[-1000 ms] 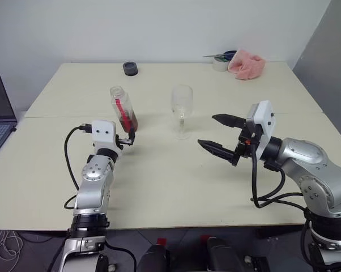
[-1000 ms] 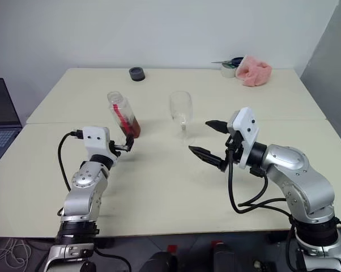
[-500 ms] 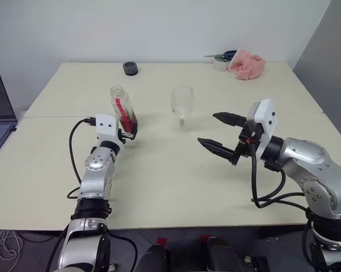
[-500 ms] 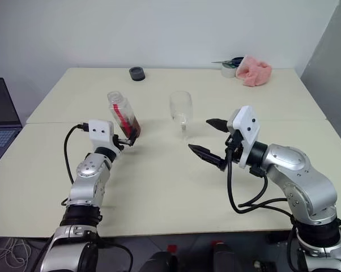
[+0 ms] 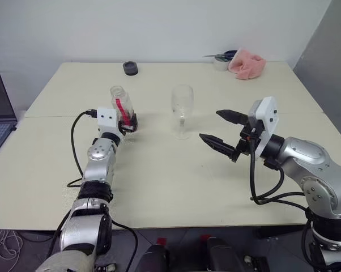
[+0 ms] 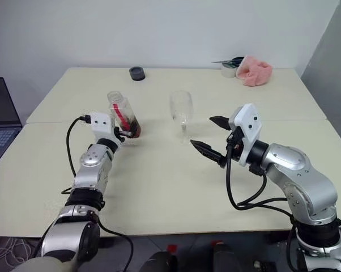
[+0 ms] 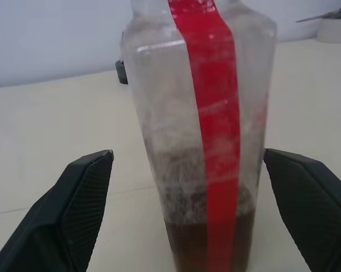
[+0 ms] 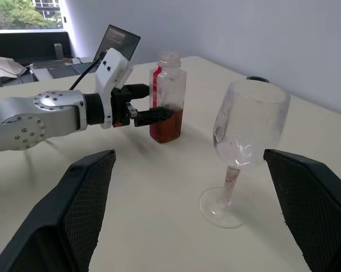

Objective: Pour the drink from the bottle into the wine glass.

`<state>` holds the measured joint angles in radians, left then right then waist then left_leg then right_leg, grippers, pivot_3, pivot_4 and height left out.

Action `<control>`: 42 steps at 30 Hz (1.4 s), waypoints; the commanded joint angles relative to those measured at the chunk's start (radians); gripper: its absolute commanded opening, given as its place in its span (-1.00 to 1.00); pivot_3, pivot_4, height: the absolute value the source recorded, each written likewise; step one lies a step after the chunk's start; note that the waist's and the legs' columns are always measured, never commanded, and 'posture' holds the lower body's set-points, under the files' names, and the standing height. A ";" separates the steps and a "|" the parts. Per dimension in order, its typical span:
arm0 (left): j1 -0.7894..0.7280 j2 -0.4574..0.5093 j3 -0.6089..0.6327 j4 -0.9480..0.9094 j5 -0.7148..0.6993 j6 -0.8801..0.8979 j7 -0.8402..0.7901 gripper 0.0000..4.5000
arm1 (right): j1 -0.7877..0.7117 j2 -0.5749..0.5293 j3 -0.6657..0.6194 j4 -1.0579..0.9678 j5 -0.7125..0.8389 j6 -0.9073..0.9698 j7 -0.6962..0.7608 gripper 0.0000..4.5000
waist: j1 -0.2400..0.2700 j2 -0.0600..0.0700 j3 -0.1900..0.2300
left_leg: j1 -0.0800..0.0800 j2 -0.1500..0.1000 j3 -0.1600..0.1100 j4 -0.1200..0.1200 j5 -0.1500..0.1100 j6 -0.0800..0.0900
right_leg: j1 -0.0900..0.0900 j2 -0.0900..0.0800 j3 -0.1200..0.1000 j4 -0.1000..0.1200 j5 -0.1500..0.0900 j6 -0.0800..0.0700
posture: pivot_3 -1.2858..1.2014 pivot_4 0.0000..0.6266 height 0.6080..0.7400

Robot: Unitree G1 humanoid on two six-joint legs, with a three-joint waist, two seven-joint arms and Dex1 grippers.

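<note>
Cream table [image 5: 159, 187]: uncapped bottle [image 5: 123, 109] between open left jaws, drink [image 8: 166, 123] low; wine glass [image 5: 182, 111] beside open right jaws.

red-striped bottle [image 7: 201, 136], pink cloth [image 5: 247, 63]

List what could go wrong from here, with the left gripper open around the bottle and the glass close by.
1. The left gripper stands open with the bottle between its fingers; an off-centre close could push over the bottle, which has no cap on and holds little drink.
2. The wine glass stands on a thin stem between both arms; the open right gripper beside it could knock it.
</note>
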<state>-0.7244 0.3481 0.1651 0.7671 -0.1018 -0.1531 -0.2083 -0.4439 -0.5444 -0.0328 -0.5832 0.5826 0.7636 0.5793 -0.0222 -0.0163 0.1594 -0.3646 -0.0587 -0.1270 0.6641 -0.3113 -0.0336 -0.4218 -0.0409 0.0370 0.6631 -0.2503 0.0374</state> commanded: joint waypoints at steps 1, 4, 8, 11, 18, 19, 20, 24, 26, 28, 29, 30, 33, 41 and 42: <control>-0.079 0.010 0.015 0.099 0.010 -0.083 0.011 1.00 | -0.018 0.008 -0.008 -0.034 0.016 -0.008 -0.016 0.98 | 0.000 0.000 0.000 | 0.000 0.000 0.000 0.000 0.000 0.000 | 0.000 0.000 0.000 0.000 0.000 0.000 | 0.03 -0.52 1.00; -0.114 0.006 0.013 0.182 0.014 -0.127 0.011 1.00 | -0.016 0.011 -0.006 -0.033 0.015 -0.008 -0.023 0.98 | -0.003 0.000 0.000 | 0.000 0.000 0.000 0.000 0.000 0.000 | 0.000 0.000 0.000 0.000 0.000 0.000 | 0.03 -0.52 1.00; -0.136 0.005 0.006 0.244 0.020 -0.167 0.005 0.83 | 0.000 0.011 -0.013 -0.036 0.014 -0.010 -0.034 1.00 | -0.004 0.000 0.000 | 0.000 0.000 0.000 0.000 0.000 0.000 | -0.001 0.000 0.000 0.000 0.000 0.000 | 0.03 -0.52 1.00; -0.160 0.008 0.014 0.278 0.017 -0.178 0.025 0.48 | 0.016 0.009 -0.015 -0.042 0.012 -0.011 -0.040 1.00 | -0.003 -0.001 0.000 | 0.000 0.000 0.000 0.000 0.000 0.000 | -0.001 0.000 0.000 0.000 0.000 0.000 | 0.03 -0.52 1.00; -0.193 0.020 0.013 0.324 0.018 -0.192 0.021 -0.24 | 0.022 0.013 -0.020 -0.038 0.013 -0.016 -0.056 1.00 | -0.004 -0.001 0.000 | -0.001 -0.001 0.000 0.000 0.000 0.000 | -0.001 0.000 0.000 0.001 0.000 0.000 | 0.03 -0.52 1.00; -0.193 0.022 0.013 0.327 0.018 -0.194 0.020 -0.24 | 0.022 0.012 -0.020 -0.038 0.013 -0.016 -0.057 1.00 | -0.005 -0.001 0.000 | -0.001 0.000 0.000 0.000 0.000 0.000 | -0.001 0.000 0.000 0.001 0.000 0.000 | 0.03 -0.52 1.00; -0.192 0.024 0.012 0.329 0.020 -0.195 0.020 -0.24 | 0.021 0.013 -0.021 -0.037 0.014 -0.017 -0.059 1.00 | -0.005 -0.001 0.000 | -0.001 -0.001 0.000 0.000 0.000 0.000 | -0.001 0.000 0.000 0.001 0.000 0.000 | 0.03 -0.52 1.00; -0.188 0.044 -0.005 0.317 0.042 -0.187 0.021 -0.24 | 0.016 0.013 -0.026 -0.036 0.015 -0.019 -0.066 1.00 | -0.005 -0.002 0.000 | -0.001 -0.001 0.000 0.000 0.000 0.000 | -0.002 0.000 0.000 0.001 0.000 0.000 | 0.03 -0.52 1.00; -0.199 0.046 -0.002 0.302 0.041 -0.175 0.017 -0.24 | 0.012 0.011 -0.028 -0.036 0.012 -0.025 -0.066 1.00 | -0.004 -0.002 0.000 | -0.001 -0.001 0.000 0.000 0.000 0.000 | -0.002 0.000 0.000 0.001 0.000 0.000 | 0.03 -0.52 1.00; -0.214 0.047 -0.008 0.294 0.047 -0.172 0.012 -0.24 | 0.002 0.010 -0.030 -0.030 0.008 -0.032 -0.066 1.00 | -0.004 -0.002 0.000 | -0.001 -0.001 0.000 0.000 0.000 0.000 | -0.002 0.000 0.000 0.001 0.000 0.000 | 0.03 -0.52 1.00; -0.227 0.050 -0.020 0.287 0.059 -0.175 0.003 -0.24 | -0.007 0.012 -0.037 -0.026 0.011 -0.033 -0.068 1.00 | -0.004 -0.002 0.001 | -0.001 -0.001 0.000 0.000 0.000 0.000 | -0.002 0.000 0.000 0.001 0.000 0.000 | 0.03 -0.52 1.00; -0.244 0.056 -0.043 0.281 0.083 -0.180 -0.011 -0.24 | -0.018 0.013 -0.040 -0.022 0.011 -0.038 -0.070 1.00 | -0.004 -0.003 0.001 | -0.001 -0.001 0.000 0.000 0.000 0.000 | -0.002 0.000 0.000 0.001 0.000 0.000 | 0.03 -0.52 1.00; -0.290 0.076 -0.099 0.277 0.139 -0.209 -0.054 -0.24 | -0.045 0.016 -0.046 -0.010 0.019 -0.044 -0.065 1.00 | -0.004 -0.004 0.001 | -0.002 -0.001 0.000 0.000 0.000 0.000 | -0.002 0.000 0.000 0.001 0.000 0.000 | 0.03 -0.52 1.00; -0.475 0.131 -0.199 0.329 0.249 -0.300 -0.140 -0.24 | -0.139 0.029 -0.070 0.058 0.040 -0.063 -0.060 1.00 | -0.005 -0.004 0.001 | -0.002 -0.001 0.001 0.000 0.000 0.000 | -0.003 0.000 0.000 0.001 0.000 0.000 | 0.03 -0.52 1.00; -0.493 0.134 -0.205 0.335 0.257 -0.310 -0.144 -0.24 | -0.146 0.034 -0.072 0.065 0.043 -0.066 -0.064 1.00 | -0.005 -0.004 0.001 | -0.002 -0.001 0.001 -0.001 0.000 0.000 | -0.003 0.000 0.000 0.001 0.000 0.000 | 0.03 -0.52 1.00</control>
<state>-1.1707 0.4618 -0.0333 1.1129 0.1367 -0.4168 -0.3447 -0.5662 -0.5204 -0.0781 -0.5078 0.6117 0.7261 0.5206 -0.0272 -0.0206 0.1608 -0.3669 -0.0599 -0.1260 0.6635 -0.3113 -0.0335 -0.4250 -0.0410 0.0374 0.6637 -0.2502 0.0375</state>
